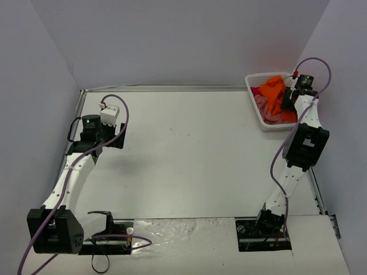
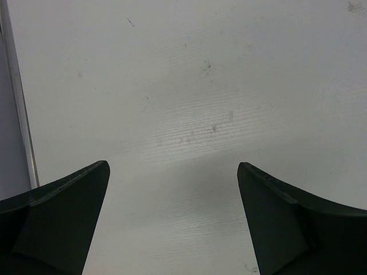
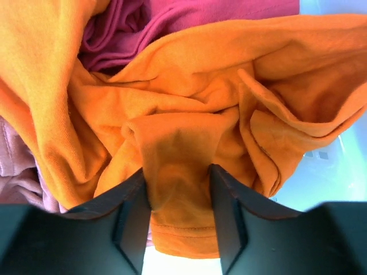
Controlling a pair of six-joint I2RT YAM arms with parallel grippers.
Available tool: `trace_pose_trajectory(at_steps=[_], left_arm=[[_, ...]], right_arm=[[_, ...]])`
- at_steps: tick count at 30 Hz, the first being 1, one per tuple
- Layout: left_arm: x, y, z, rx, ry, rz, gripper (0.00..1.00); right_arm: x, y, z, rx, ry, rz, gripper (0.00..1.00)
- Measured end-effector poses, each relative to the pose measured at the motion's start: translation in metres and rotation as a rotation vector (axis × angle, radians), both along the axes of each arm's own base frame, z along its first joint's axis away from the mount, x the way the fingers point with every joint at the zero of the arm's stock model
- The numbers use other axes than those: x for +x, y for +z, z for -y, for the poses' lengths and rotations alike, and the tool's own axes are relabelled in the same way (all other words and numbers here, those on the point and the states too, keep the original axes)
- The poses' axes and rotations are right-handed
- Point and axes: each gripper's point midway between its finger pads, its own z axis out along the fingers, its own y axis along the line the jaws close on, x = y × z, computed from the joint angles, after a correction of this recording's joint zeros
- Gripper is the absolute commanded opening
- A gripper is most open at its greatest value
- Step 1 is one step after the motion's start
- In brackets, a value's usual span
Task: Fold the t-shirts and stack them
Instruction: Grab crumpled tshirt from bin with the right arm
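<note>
Pick-up step: in the basket [image 1: 250, 86] at far right, the right gripper [image 3: 178, 172] pinches a fold of the orange shirt [image 3: 189, 86] (left gripper [image 2: 172, 169] hangs agape over the table [image 2: 200, 86]). Next, probably: lift it clear and spread it flat.

I see bright orange cloth t-shirt [image 1: 274, 90] [image 3: 189, 114]: crumpled, topmost in the heap inside white plastic lattice basket [image 1: 251, 86], one fold pinched between right gripper [image 3: 176, 170] fingers | crimson red cloth t-shirt [image 3: 172, 17]: bunched, partly under the orange | dusty pink cloth t-shirt [image 3: 14, 172]: rumpled, peeking out beside the orange.
</note>
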Motion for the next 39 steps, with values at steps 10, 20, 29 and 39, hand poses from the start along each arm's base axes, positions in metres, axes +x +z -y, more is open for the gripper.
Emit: trace_pose_trajectory(at_steps=[10,20,29,39], left_arm=[[0.000,0.000,0.001,-0.004,-0.006,0.000,0.94],[0.000,0.000,0.001,-0.004,-0.006,-0.001,0.94],[-0.007,-0.009,0.002,-0.007,-0.011,-0.048,0.94],[-0.009,-0.011,0.001,0.002,-0.013,-0.058,0.94]], right_arm=[[0.000,0.001,0.001,-0.003,-0.001,-0.001,0.00],[-0.001,0.004,-0.003,0.011,0.017,0.000,0.00],[0.005,0.112,-0.033,-0.045,0.108,0.136,0.00],[-0.034,0.311,-0.154,-0.171,0.363,0.516,0.00]])
